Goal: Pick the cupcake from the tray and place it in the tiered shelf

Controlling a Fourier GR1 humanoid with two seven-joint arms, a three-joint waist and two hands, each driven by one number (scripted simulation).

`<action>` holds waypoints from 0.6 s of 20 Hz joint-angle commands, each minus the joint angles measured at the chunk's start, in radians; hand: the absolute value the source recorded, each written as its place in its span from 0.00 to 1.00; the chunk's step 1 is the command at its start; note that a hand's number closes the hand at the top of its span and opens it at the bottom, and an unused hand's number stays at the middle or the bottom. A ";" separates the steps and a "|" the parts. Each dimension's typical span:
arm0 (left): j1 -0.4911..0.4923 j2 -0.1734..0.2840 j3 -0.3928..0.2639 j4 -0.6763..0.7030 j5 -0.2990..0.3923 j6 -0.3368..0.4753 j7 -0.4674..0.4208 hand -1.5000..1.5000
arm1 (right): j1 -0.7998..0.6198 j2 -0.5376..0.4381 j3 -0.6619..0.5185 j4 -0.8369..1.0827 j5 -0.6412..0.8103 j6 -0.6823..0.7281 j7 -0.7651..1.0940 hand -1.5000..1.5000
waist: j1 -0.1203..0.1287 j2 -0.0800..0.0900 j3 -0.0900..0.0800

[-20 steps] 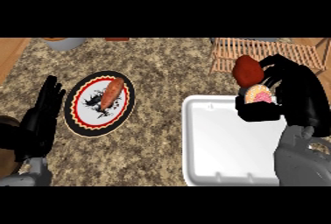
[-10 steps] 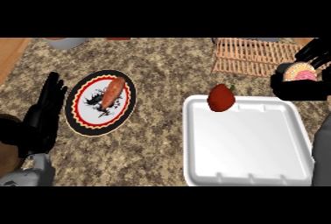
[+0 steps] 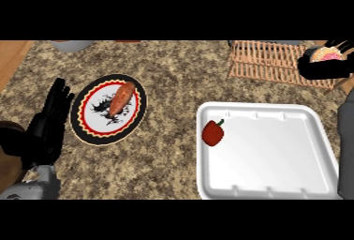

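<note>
Carried farther right since half a second ago, the cupcake [image 3: 325, 55] sits gripped in the right hand [image 3: 330, 68] over the shelf [image 3: 273, 63], off the tray [image 3: 276, 154]; release remains. Left hand [image 3: 48, 119] rests open.

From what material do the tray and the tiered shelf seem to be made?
The tray looks like white moulded plastic or foam: smooth, matte, with rounded corners and small notches along the rim. The tiered shelf looks like light wood or bamboo: thin parallel slats, tan, unpainted.
</note>
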 commanded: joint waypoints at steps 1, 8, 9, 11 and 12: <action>-0.027 -0.003 -0.005 0.013 0.010 -0.021 0.014 0.50 | -0.057 -0.031 -0.040 0.201 -0.007 -0.137 -0.114 1.00 | 0.003 0.002 0.000; -0.032 -0.035 -0.022 0.005 -0.029 0.014 0.010 0.50 | -0.130 -0.075 -0.082 0.508 -0.029 -0.330 -0.305 1.00 | 0.005 0.003 0.001; -0.024 -0.008 0.007 -0.004 -0.015 -0.002 0.017 0.50 | -0.154 -0.105 -0.109 0.576 -0.060 -0.331 -0.350 1.00 | 0.008 0.003 0.001; -0.004 0.027 0.055 0.027 0.042 -0.067 -0.038 0.50 | -0.191 -0.087 -0.074 0.600 -0.042 -0.356 -0.338 1.00 | 0.006 0.002 0.000; -0.052 -0.023 -0.010 -0.013 -0.026 0.011 0.063 0.50 | -0.208 -0.097 -0.077 0.666 -0.044 -0.372 -0.374 1.00 | 0.007 0.002 0.001</action>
